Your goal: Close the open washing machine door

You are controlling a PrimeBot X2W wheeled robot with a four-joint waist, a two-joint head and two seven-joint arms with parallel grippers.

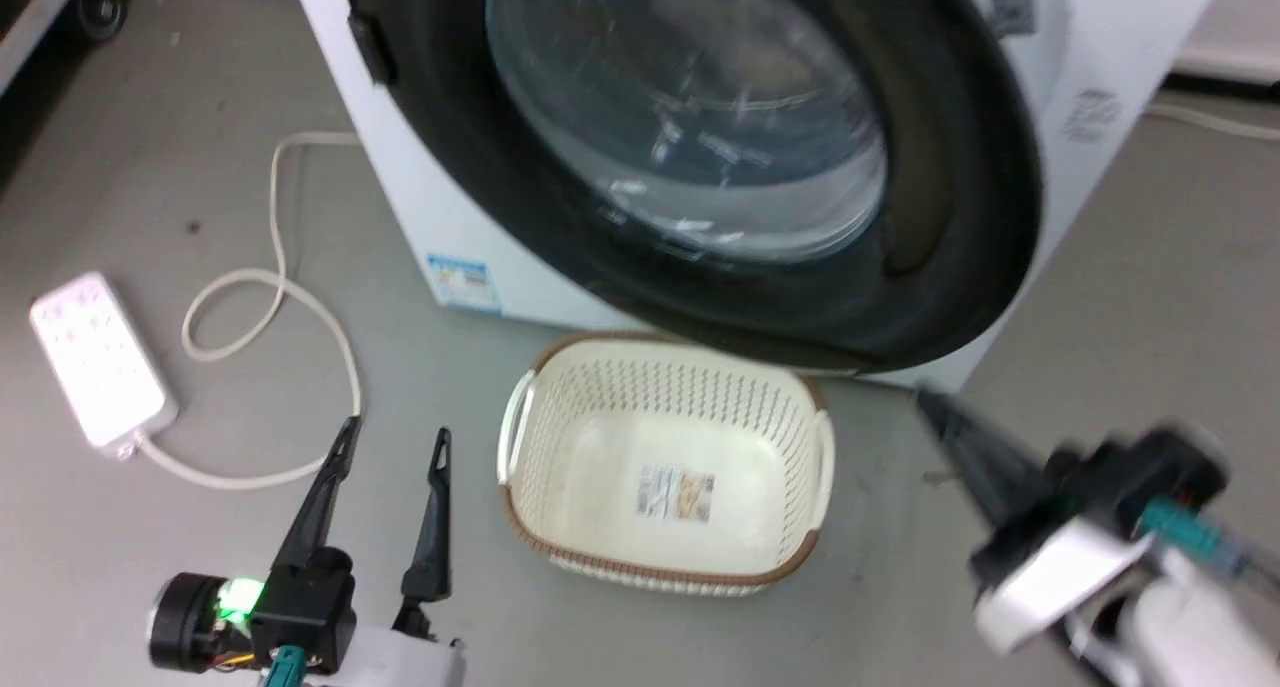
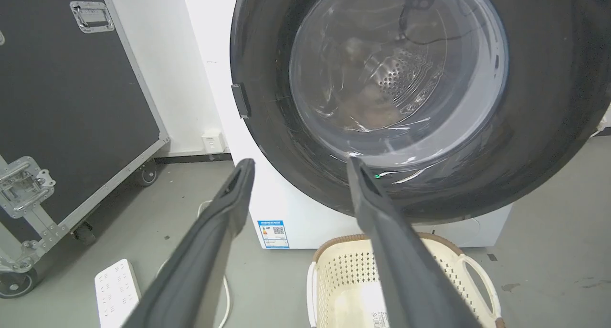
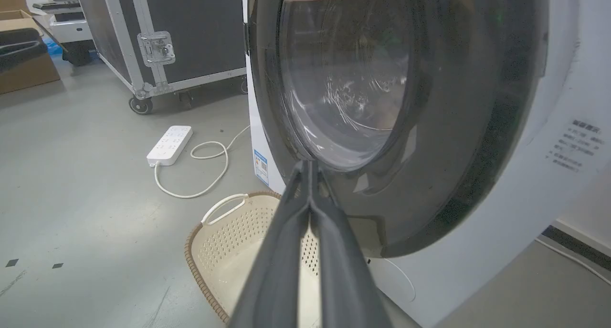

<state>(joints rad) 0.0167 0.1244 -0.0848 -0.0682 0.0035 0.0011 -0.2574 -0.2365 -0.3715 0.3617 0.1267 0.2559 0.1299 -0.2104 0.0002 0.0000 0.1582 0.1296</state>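
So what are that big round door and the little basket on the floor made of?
The washing machine door has a wide glossy black rim, probably plastic, and a bulging clear window that looks like glass, given its sharp streaky reflections. The basket seems moulded plastic: matte cream walls punched with even holes, under a brown woven-look rim.

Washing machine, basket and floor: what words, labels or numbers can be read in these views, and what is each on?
No text reads letter for letter.
On the washing machine front, the blue sticker: print and a QR-like square, too small to read.
On the machine's side panel, grey printed lines: too small to read.
Inside the basket, the paper label: blurred.
On the power strip: no lettering can be made out.
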